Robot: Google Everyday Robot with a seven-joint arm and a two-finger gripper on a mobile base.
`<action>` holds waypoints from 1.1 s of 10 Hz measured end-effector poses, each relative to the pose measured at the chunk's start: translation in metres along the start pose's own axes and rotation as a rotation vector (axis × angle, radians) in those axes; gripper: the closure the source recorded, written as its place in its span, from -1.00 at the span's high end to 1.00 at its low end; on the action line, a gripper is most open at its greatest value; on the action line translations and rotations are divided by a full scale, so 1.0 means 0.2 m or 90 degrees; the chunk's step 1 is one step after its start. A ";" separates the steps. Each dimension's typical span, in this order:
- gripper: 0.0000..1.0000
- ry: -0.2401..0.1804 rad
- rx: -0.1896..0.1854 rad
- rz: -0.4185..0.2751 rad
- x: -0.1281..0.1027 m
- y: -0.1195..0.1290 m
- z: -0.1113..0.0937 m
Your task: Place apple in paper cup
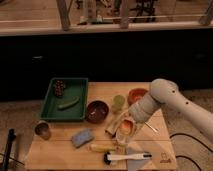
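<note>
My gripper (120, 127) hangs from the arm that reaches in from the right and sits low over the middle of the wooden table (60, 152). Right at its tip is the apple (126, 128), a small orange-red round shape with a pale band around it. That pale band is the rim of the white paper cup. No other white paper cup shows on the table.
A light green cup (118, 102), an orange bowl (136, 94) and a dark red bowl (96, 111) stand just behind the gripper. A green tray (75, 111) is at the back left. A metal cup (42, 130), a blue sponge (82, 137), a banana (102, 147) and a brush (127, 156) lie in front.
</note>
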 end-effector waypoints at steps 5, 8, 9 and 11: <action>0.60 -0.002 -0.003 -0.003 0.00 0.01 0.00; 0.60 -0.002 -0.003 -0.005 0.00 0.02 -0.01; 0.60 -0.001 -0.003 -0.006 0.00 0.02 -0.01; 0.60 0.000 -0.001 -0.009 0.00 0.02 -0.03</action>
